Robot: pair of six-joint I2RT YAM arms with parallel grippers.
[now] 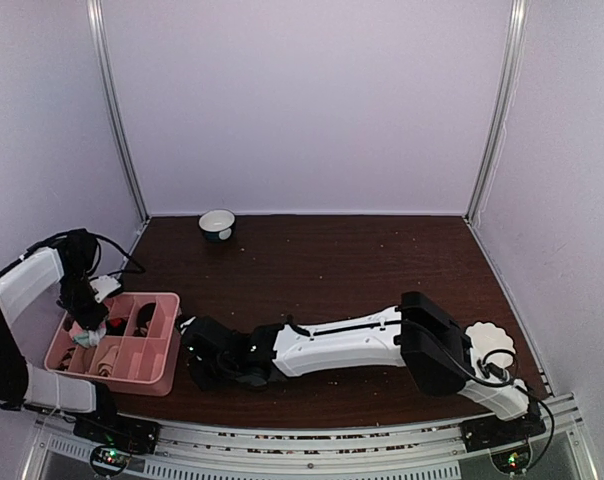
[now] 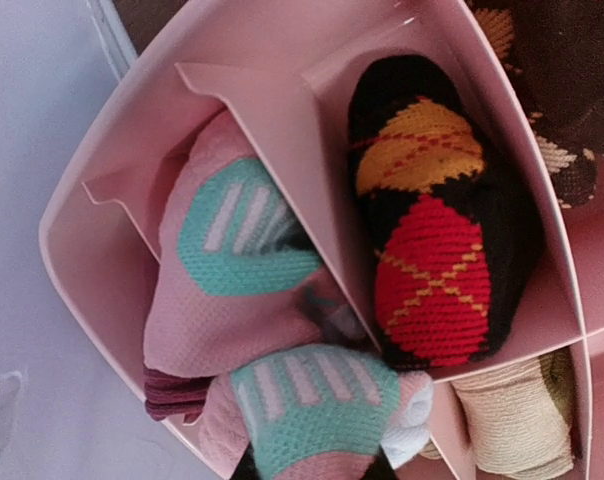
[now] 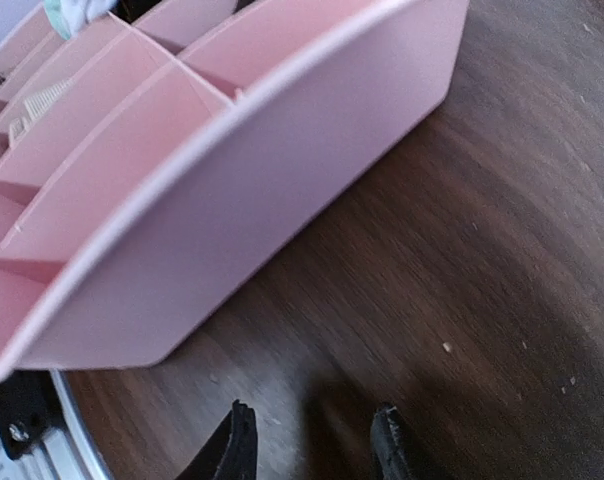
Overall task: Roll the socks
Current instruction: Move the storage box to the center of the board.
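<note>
Pink pair lies in the second compartment from a corner of the pink tray, mint patch up. The tray sits at 8 o'clock on the table in the top view. At 6 o'clock in the left wrist view, the left gripper pinches a pink-and-mint bunch. Cannot tell whether the bunch and the fabric below are one roll. A black-red-yellow argyle roll is packed in the next compartment, 2 o'clock from the bunch. A brown argyle sock shows at 1 o'clock, rolled or not unclear. A tan sock is at 4 o'clock.

Step looks like stowing the pink roll. To do it well:
- keep the pinch across all layers so the roll does not spring open;
- go straight down into that second compartment, clear of the divider;
- let go only once the walls hold it;
- lift straight up so the knit does not snag.

Left arm comes in from 9 o'clock with the elbow raised and the wrist bent down over the tray's 9 o'clock side. Right arm lies low, stretched from its base at 4 o'clock to the tray's 3 o'clock wall. Right gripper has its fingers spread with nothing between them, low over the table just beside that wall. No contact visible; probably placed to brace the tray. Bowl is at 10 o'clock by the far edge, well apart.
</note>
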